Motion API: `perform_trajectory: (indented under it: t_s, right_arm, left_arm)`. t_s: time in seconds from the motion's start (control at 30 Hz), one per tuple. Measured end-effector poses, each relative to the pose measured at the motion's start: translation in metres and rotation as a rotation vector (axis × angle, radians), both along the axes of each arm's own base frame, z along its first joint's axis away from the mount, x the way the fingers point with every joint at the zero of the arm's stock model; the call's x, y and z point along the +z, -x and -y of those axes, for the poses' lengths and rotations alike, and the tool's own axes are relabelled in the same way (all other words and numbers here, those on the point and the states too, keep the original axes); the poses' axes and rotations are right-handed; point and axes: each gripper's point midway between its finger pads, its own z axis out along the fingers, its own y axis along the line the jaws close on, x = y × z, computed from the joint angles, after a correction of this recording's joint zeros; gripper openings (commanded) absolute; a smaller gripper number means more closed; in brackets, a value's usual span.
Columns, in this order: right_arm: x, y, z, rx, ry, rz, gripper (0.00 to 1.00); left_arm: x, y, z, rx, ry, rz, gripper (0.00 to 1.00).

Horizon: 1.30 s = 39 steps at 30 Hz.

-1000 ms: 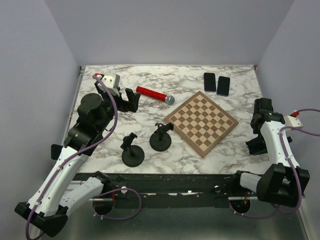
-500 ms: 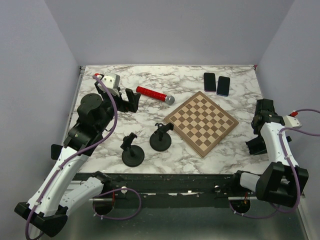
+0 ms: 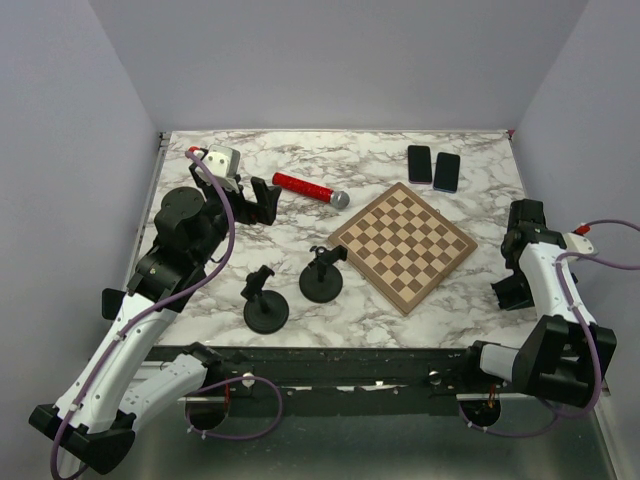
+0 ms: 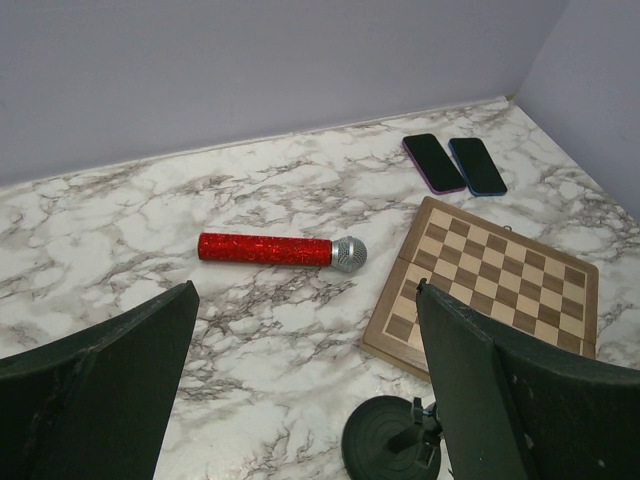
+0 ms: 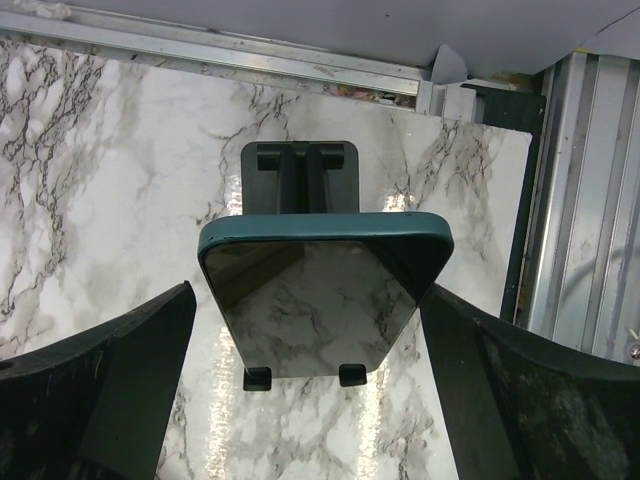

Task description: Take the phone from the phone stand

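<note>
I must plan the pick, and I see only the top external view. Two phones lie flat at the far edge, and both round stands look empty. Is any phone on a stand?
Observer: Yes. The right wrist view shows a teal phone leaning on a black stand.
Operator: Is the right gripper closed on it?
Observer: No. The right gripper is open, with one finger at each side of the phone.
Operator: What keeps the phone on the stand?
Observer: Its lower edge sits on two small lips at the foot of the stand.
</note>
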Motion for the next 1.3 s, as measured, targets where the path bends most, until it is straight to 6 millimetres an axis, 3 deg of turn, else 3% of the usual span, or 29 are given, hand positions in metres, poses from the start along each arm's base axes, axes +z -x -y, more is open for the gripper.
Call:
perform_trajectory:
  t_s: [0.77,1.13,1.3]
  right_arm:
    - [-0.013,-0.001,0.0,0.014,-0.005,-0.019,0.96]
    - [-0.01,-0.001,0.0,0.017,-0.002,-0.002,0.74]
    - [-0.002,-0.001,0.0,0.02,0.008,0.028,0.5]
  left_arm:
    - [0.0,0.0,0.0,0.0,0.0,0.0,0.98]
    - [0.0,0.0,0.0,0.0,0.0,0.0,0.98]
    - [0.0,0.0,0.0,-0.001,0.0,0.0,0.98]
